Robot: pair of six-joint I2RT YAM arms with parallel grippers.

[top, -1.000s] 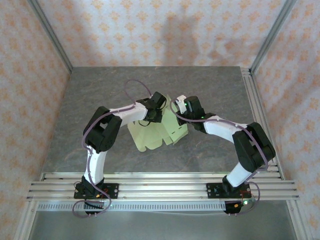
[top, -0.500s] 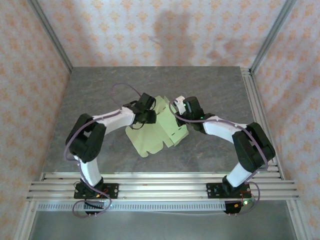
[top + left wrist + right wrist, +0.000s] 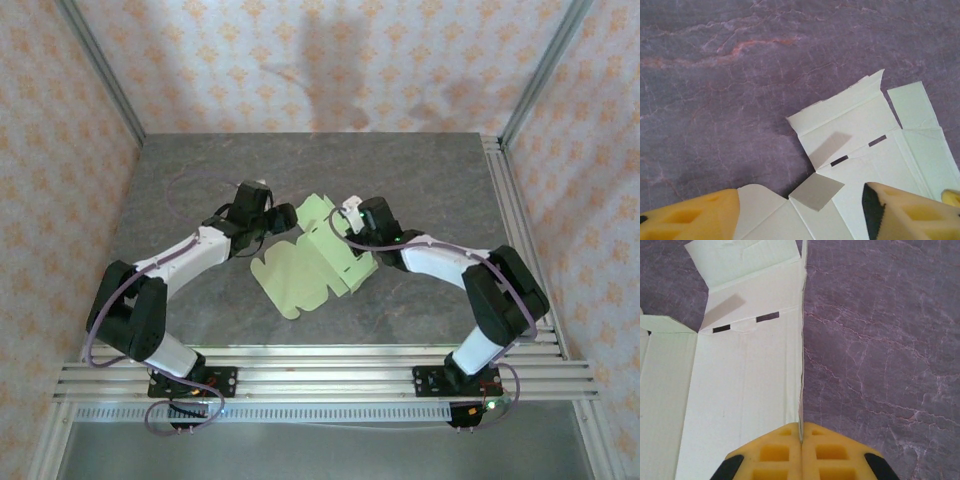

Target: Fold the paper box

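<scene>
The paper box [image 3: 305, 268] is a pale yellow-green die-cut sheet lying mostly flat at mid-table, with one flap raised at its far end. My left gripper [image 3: 281, 222] stands open just left of the sheet. In the left wrist view its yellow fingers [image 3: 692, 215] straddle a corner of the paper box [image 3: 865, 130] without pinching it, and a small tab [image 3: 817, 192] sticks up between them. My right gripper [image 3: 346, 220] is shut on the sheet's right edge. In the right wrist view the thin edge of the paper box [image 3: 745, 380] runs straight into the closed right gripper [image 3: 801, 434].
The tabletop [image 3: 420, 170] is grey, marbled stone. Aluminium rails [image 3: 320, 375] run along the near edge, with another rail [image 3: 520, 220] down the right side. Patterned walls close in the back and both sides.
The left gripper has opened, let go of the sheet and drawn back to the left. The sheet has spread out flatter. The right gripper has kept its grip and barely moved.
</scene>
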